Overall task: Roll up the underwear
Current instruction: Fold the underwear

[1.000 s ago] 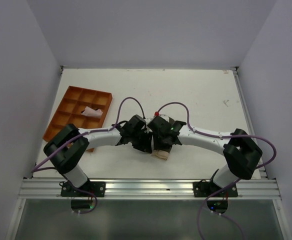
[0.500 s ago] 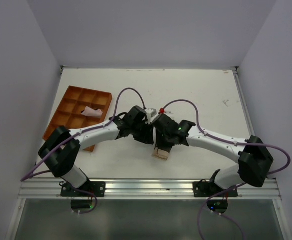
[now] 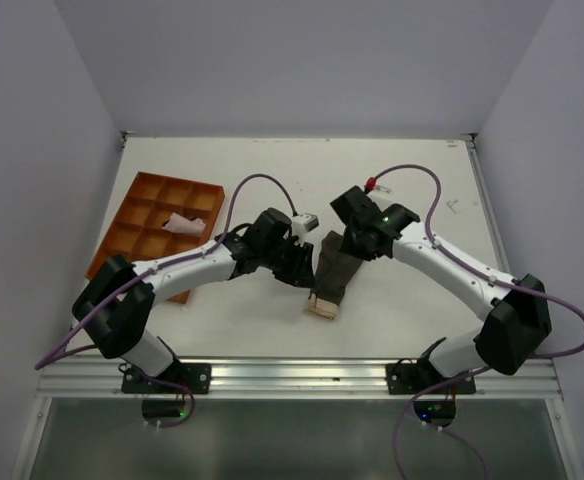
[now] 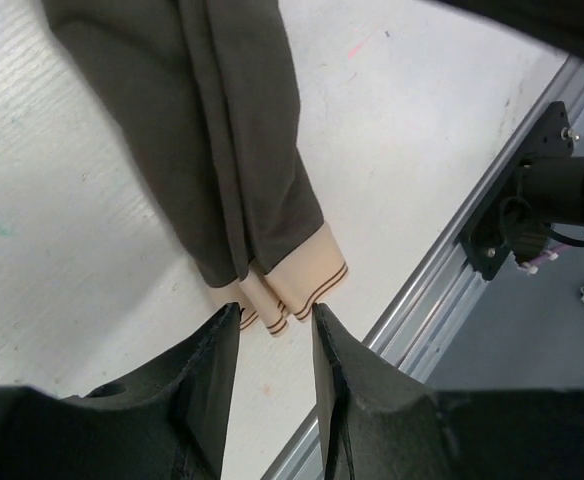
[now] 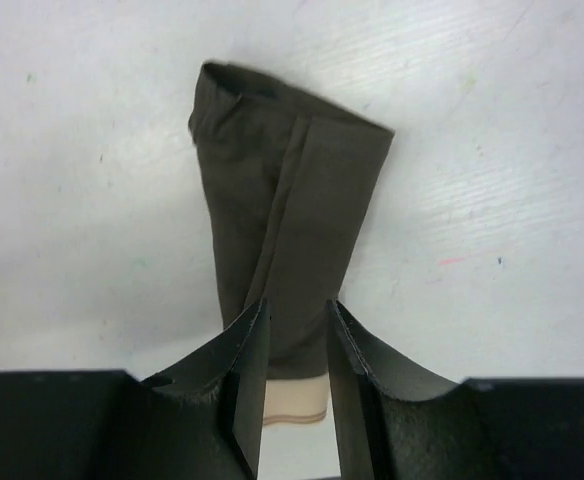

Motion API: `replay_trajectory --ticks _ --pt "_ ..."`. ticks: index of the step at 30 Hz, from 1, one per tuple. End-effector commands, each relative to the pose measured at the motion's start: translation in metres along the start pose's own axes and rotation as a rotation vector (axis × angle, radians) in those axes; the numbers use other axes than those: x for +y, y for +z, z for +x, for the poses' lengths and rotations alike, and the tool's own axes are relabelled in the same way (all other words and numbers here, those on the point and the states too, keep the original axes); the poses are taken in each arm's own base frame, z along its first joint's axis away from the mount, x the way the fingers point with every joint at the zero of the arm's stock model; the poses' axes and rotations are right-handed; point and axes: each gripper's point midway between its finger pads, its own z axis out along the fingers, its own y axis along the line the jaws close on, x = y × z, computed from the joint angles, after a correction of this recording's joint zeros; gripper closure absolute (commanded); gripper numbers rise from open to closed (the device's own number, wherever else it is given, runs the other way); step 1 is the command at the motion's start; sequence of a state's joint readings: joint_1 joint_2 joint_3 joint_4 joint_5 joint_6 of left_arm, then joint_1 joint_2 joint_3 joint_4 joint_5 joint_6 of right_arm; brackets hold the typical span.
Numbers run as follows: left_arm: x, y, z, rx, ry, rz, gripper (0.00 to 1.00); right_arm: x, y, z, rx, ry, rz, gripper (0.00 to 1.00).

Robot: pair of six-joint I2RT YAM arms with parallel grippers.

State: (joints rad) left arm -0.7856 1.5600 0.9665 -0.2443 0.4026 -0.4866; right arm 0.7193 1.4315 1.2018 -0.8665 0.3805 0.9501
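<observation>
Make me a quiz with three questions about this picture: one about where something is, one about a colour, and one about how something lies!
1. Where is the pink cloth?
A) in the tray
B) beside the tray
C) under the tray

2. What colour is the waistband of the underwear?
A) blue
B) tan
C) green

3. How does the underwear lie?
A) rolled up tight
B) spread out wide
C) folded in a long strip

Answers:
1 A: the cloth lies in one of the tray's compartments.
2 B: the near end of the underwear is a light tan band.
3 C: it lies flat on the table as a long narrow strip, not yet rolled.
</observation>
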Motion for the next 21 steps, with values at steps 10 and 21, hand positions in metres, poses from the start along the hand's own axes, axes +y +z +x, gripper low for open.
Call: replay_trajectory --ticks 10,21 --pt "-0.017 0.009 0.009 -0.056 0.016 0.16 0.65 0.0 0.058 -0.051 0.068 0.042 0.202 0.55" --pt "-0.005 0.018 0.032 -0.03 -0.011 0.143 0.66 -0.006 0.095 -0.037 0.141 -0.034 0.324 0.55"
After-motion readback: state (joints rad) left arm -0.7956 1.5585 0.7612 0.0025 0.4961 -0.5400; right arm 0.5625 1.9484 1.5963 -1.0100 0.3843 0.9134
